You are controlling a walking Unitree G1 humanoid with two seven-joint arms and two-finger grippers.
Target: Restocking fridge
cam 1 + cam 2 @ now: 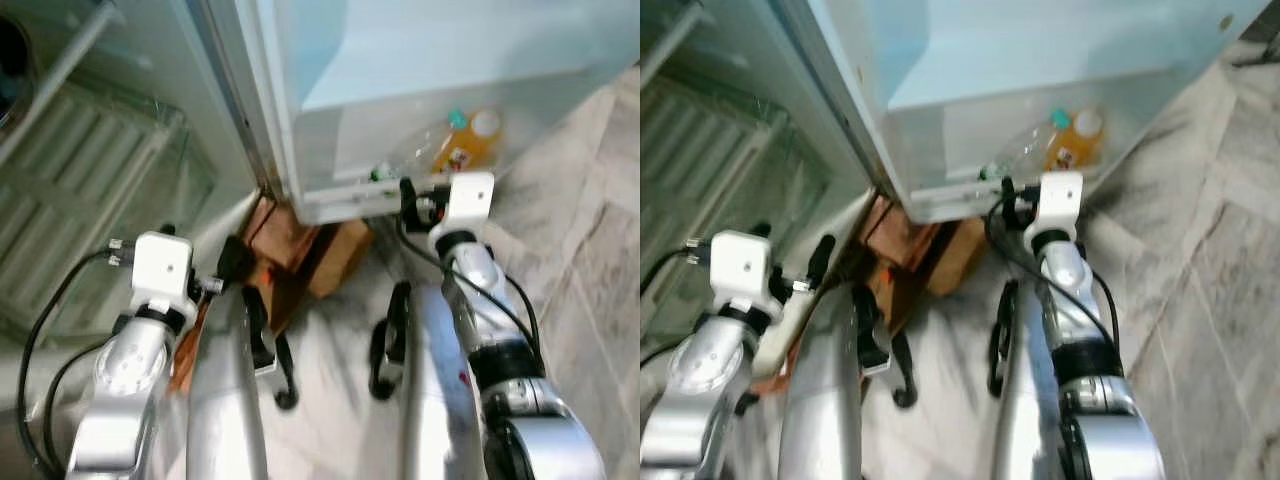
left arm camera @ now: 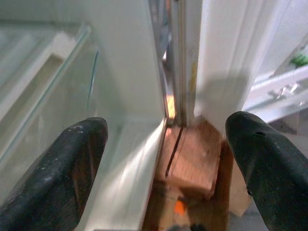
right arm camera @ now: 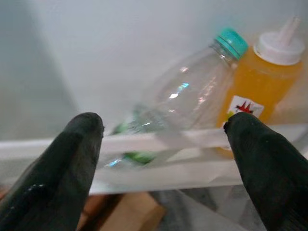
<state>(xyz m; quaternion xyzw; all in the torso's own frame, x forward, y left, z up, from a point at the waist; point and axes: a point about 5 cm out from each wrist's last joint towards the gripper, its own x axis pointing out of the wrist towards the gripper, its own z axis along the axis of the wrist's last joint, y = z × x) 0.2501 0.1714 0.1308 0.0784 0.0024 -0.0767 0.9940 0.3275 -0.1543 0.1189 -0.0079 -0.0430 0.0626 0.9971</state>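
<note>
Here, at the foot of an open fridge, the left gripper (image 2: 166, 168) hangs low beside the cabinet's corner, its two black fingers (image 2: 55, 178) spread wide and holding nothing, aimed at the glass shelves (image 1: 90, 170) of the fridge interior on one side and a stack of wooden blocks (image 1: 300, 250) under the fridge's edge on the other. Just to the right of those blocks lies the marble-patterned floor (image 1: 590, 230). Further right, the right gripper (image 3: 166, 163) reaches up to the lowest bin of the fridge door (image 1: 450, 60), its fingers also parted and empty, held just short of the white rail (image 3: 159, 144). Behind that rail, inside the door bin, a clear plastic bottle (image 3: 187, 96) with a teal cap leans tilted against an upright orange sauce bottle (image 3: 262, 82) with a white nozzle top.
</note>
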